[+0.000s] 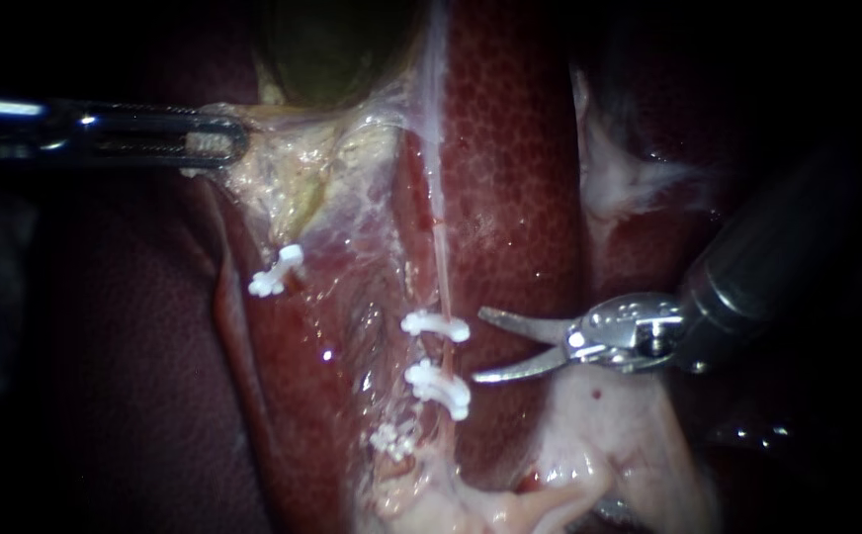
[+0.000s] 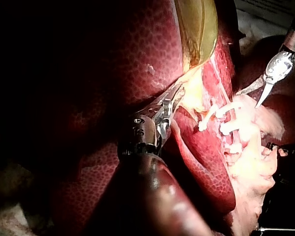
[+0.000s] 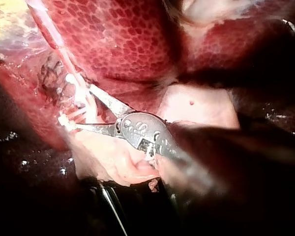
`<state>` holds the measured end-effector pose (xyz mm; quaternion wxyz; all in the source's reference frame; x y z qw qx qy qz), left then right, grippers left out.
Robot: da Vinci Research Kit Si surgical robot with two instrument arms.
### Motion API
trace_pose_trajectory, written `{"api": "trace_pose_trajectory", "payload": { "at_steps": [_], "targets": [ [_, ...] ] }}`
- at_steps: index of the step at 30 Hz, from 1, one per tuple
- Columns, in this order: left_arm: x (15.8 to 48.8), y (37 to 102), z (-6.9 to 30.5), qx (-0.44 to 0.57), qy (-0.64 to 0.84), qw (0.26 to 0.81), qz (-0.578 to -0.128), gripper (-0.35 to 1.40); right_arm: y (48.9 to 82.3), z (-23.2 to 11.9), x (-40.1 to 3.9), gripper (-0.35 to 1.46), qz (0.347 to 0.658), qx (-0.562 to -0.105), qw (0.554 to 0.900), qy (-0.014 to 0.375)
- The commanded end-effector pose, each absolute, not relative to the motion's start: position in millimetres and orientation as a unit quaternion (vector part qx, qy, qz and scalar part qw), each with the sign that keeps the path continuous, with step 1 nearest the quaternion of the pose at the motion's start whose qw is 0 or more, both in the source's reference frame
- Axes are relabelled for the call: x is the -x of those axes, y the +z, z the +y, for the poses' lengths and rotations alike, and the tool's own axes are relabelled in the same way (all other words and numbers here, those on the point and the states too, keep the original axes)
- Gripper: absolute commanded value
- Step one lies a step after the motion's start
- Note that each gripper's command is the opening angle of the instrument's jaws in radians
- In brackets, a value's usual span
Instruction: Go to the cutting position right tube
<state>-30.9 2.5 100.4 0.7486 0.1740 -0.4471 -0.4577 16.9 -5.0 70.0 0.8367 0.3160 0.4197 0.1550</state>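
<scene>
Left instrument [image 1: 223, 144] is coming in across the dark left side of the liver [image 1: 515, 148]. Its jaws are pressing together on pale tissue [image 1: 283, 178] just below the gallbladder [image 1: 327, 49]. Right tube [image 1: 441, 267] is running as a thin pink strand down the middle of the liver bed, from beside the gallbladder toward the liver's lower edge. Two white clips are sitting across it, close together: upper clip [image 1: 435, 324] and lower clip [image 1: 439, 386]. A third clip [image 1: 391, 440] is lying farther down in pale tissue. A left clip [image 1: 275, 271] is sitting well apart from these. Right instrument [image 1: 478, 346] is entering from the right with its blades spread and nothing between them. In the endoscope view the blade tips are standing just beside the right ends of the upper and lower clips, short of the tube. In the right wrist view the blades are overlapping the clips, so contact cannot be judged.
</scene>
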Motion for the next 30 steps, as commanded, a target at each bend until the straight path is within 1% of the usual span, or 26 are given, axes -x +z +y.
{"api": "trace_pose_trajectory", "payload": {
  "at_steps": [1,5,16,20,26,30],
  "targets": [
    [30.9,100.4,2.5,-0.174,-0.458,0.749,-0.447,-0.35,70.3,-5.2,-16.9,1.41,0.418,-0.320,0.836,0.156],
    [30.9,100.5,2.4,-0.174,-0.458,0.749,-0.447,-0.35,71.3,-5.8,-17.6,1.41,0.414,-0.327,0.834,0.160],
    [31.1,100.6,2.3,-0.173,-0.458,0.749,-0.447,-0.35,72.5,-6.2,-19.0,1.41,0.408,-0.338,0.832,0.164],
    [31.1,100.6,2.3,-0.173,-0.458,0.749,-0.447,-0.35,72.8,-6.2,-19.4,1.41,0.411,-0.346,0.827,0.164],
    [31.1,100.6,2.3,-0.172,-0.458,0.749,-0.447,-0.35,72.7,-6.3,-20.3,1.40,0.423,-0.365,0.813,0.162],
    [31.1,100.5,2.3,-0.172,-0.458,0.749,-0.447,-0.35,72.7,-6.3,-20.8,1.38,0.423,-0.376,0.809,0.156]
  ]
}}
